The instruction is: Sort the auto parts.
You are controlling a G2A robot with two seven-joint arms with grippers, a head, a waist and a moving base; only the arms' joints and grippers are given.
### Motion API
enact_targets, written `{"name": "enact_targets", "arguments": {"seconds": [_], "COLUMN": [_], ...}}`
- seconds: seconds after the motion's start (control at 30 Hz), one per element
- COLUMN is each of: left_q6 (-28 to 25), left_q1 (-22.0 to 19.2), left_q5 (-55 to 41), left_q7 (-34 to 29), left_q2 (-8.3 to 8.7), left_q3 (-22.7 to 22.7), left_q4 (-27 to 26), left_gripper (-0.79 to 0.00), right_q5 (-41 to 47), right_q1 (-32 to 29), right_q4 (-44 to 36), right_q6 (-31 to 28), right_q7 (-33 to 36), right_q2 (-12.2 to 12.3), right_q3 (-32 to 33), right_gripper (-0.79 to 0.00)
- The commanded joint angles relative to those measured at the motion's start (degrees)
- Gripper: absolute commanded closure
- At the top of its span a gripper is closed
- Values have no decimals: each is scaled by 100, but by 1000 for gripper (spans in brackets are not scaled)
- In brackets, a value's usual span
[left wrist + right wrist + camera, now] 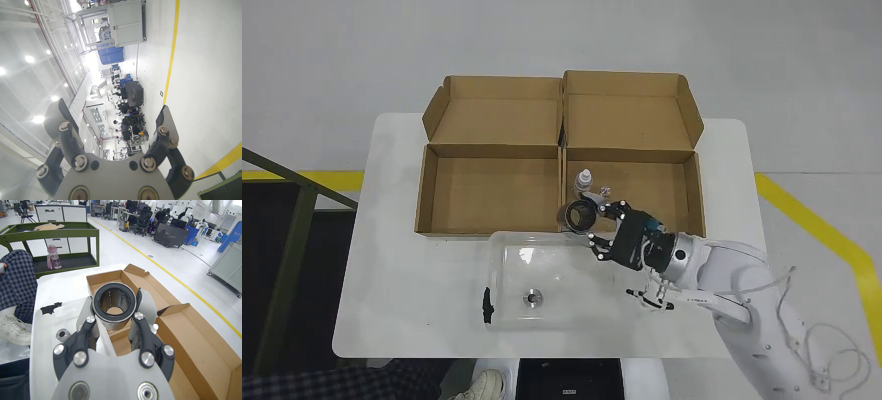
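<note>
The right pincer (pixel 115 308) is clenched on a linear bearing (pixel 114 303), held above the near rim of the right cardboard box (pixel 694 200), beside the clear tray (pixel 552 262), around the tabletop's (pixel 392 250) middle. The left pincer (pixel 112 106) is released and holds nothing. If let go here, the round bearing could likely clip the box wall and roll back into the tray.

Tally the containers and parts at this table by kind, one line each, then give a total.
Cardboard boxes: 2
Clear tray: 1
Large hollow cylinder, held in the right gripper: 1
Small metal cylinder in the tray: 1
Small parts in the right-hand box: 2
Total: 7
</note>
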Motion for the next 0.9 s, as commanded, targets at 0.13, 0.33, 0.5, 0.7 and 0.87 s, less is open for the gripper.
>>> {"name": "enact_targets", "arguments": {"seconds": [0.13, 0.33, 0.5, 0.7, 0.87], "left_q6": [0, 0, 0, 0, 0], "left_q1": [0, 0, 0, 0, 0], "left_q5": [0, 0, 0, 0, 0], "left_q7": [0, 0, 0, 0, 0], "left_q2": [0, 0, 0, 0, 0], "left_q3": [0, 0, 0, 0, 0], "left_q4": [0, 0, 0, 0, 0], "left_gripper": [-785, -785, -785, -785, -785], "right_q5": [-61, -80, -127, -143, -138], "right_q1": [633, 1274, 1749, 2146, 2379], "right_q4": [500, 1018, 1486, 1989, 2294], "right_q6": [293, 635, 944, 1237, 1428], "right_q7": [300, 610, 867, 1084, 1322], "right_q2": [-123, -290, -453, -631, -752], "right_q3": [-640, -1273, -1769, -2193, -2406], "right_gripper": [0, 0, 0, 0, 0]}}
